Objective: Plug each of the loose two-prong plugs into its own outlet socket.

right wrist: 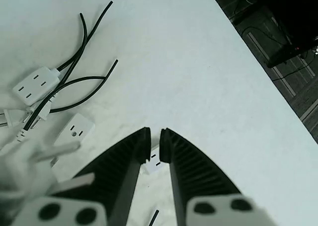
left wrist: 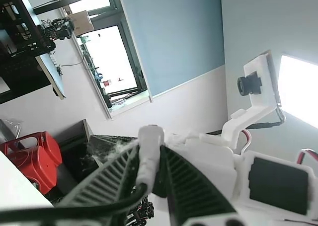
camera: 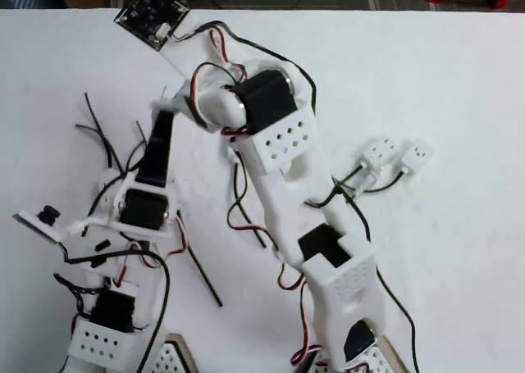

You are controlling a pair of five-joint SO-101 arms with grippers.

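A white two-prong plug (left wrist: pixel 148 154) with a black cord is clamped between the ribbed black fingers of my left gripper (left wrist: pixel 151 161). The high view has that left gripper (camera: pixel 161 127) left of centre, lifted off the table and aimed at the far edge. My right gripper (right wrist: pixel 154 136) hangs low over the table, its fingers almost together with nothing between them. A small white outlet socket (right wrist: pixel 153 162) lies on the table under that gap. More white sockets (right wrist: pixel 74 130) and an outlet strip (right wrist: pixel 35 86) with black cords lie beside it. Two further sockets (camera: pixel 380 153) sit at the right.
The right arm's wrist (camera: pixel 271 102) reaches across the table's middle, with its camera board (camera: pixel 152 14) near the far edge. Loose black cords (camera: pixel 98 131) spread at the left. A black cord end (camera: pixel 201 270) lies between the arms. The table's far edge (right wrist: pixel 238 42) is close.
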